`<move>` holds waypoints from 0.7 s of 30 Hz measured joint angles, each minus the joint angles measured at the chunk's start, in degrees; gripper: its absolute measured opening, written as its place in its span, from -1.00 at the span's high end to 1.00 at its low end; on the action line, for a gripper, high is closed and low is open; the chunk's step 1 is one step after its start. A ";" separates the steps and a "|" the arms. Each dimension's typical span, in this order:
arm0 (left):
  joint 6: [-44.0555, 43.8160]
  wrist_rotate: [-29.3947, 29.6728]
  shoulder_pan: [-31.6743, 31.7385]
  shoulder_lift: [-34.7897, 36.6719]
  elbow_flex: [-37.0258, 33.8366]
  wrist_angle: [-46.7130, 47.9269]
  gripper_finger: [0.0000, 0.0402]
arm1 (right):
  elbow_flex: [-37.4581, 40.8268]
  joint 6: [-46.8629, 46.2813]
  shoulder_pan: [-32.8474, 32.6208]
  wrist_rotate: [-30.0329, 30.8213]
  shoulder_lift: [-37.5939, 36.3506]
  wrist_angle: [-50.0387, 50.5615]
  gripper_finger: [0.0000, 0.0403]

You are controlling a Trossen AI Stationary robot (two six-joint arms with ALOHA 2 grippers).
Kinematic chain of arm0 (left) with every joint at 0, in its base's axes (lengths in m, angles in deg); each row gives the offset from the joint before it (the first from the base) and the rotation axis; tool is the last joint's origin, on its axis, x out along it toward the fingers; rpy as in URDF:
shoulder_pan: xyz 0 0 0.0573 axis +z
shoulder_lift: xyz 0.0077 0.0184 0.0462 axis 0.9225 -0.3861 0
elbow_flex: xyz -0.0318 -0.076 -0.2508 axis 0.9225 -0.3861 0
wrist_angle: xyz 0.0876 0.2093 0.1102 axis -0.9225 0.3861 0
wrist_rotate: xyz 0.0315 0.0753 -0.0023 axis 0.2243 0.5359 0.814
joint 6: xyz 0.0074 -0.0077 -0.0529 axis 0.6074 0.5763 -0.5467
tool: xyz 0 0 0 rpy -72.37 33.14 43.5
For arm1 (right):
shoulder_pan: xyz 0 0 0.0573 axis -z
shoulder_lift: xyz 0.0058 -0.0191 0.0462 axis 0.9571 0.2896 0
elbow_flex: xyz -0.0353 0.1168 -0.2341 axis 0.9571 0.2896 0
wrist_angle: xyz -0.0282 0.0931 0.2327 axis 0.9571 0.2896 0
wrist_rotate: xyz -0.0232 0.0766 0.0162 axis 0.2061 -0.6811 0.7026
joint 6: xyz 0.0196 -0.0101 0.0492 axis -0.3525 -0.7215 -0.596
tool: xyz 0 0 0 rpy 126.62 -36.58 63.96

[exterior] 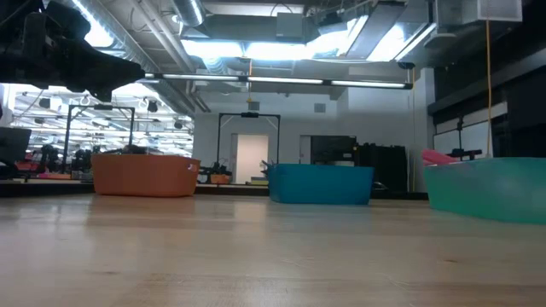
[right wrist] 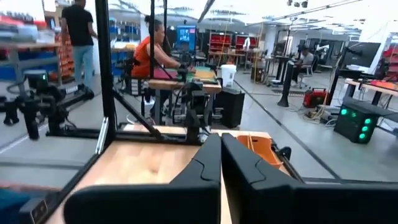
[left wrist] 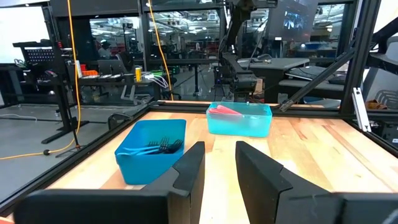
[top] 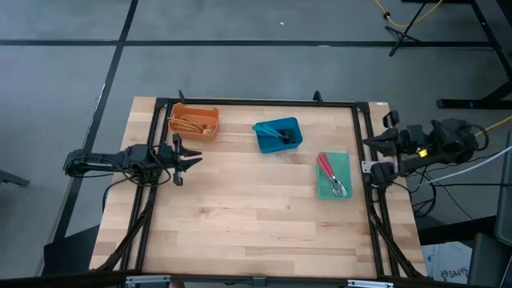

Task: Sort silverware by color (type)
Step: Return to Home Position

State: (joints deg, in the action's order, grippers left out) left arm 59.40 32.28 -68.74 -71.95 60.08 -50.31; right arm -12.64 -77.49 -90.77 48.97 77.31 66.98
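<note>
Silverware: I am finding all of it lying inside three bins; I am spotting none between either gripper's fingers.
Gold pieces (top: 189, 125): they are lying in the orange bin (top: 210, 134), near the left gripper and off to one side of its fingertips.
Dark blue forks (left wrist: 158, 147): they are lying piled in the blue bin (left wrist: 140, 168), ahead of the left gripper, near it.
Red pieces (top: 326, 166): they are lying in the green bin (top: 346, 157), near the right gripper's fingertips and well apart from the left gripper.
Handling: I am judging each piece light, stiff and smooth, so likely to slip or pivot in a loose pinch.
Where to hold: I am reckoning the middle of the handle, pinched across its narrow width, is safest. The curved ends look harder to grip, and the piled pieces would be crowding the fingers.
Left gripper (left wrist: 219, 149): it is hovering over the table (top: 256, 216) at the left edge, with a clear gap between its fingers. It is holding nothing and touching nothing.
Right gripper (right wrist: 220, 146): it is hanging at the table's right edge, with its fingers drawn almost together and only a thin slit between them. It is holding nothing.
Stage: I am judging the sorting finished, with both arms parking.
</note>
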 joint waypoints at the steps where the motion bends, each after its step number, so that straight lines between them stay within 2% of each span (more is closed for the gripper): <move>1: 0.00 0.00 0.00 0.00 0.00 0.01 0.58 | -0.78 0.61 0.00 -0.10 0.00 1.15 0.99; 6: 0.00 0.00 -0.01 0.00 0.00 0.01 0.58 | -1.19 1.63 0.00 -2.67 -0.11 5.00 0.99; 10: 0.00 0.02 -0.01 0.00 0.00 0.01 0.58 | 3.64 4.77 0.00 -5.49 -0.11 3.31 0.99; 21: 0.01 0.01 0.00 0.00 0.00 0.01 0.58 | 24.96 11.72 0.00 -6.43 -0.10 -21.94 0.99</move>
State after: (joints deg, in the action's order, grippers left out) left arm 59.41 32.29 -68.74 -71.95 60.08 -50.30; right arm 12.32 -65.76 -90.77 42.55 77.22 45.04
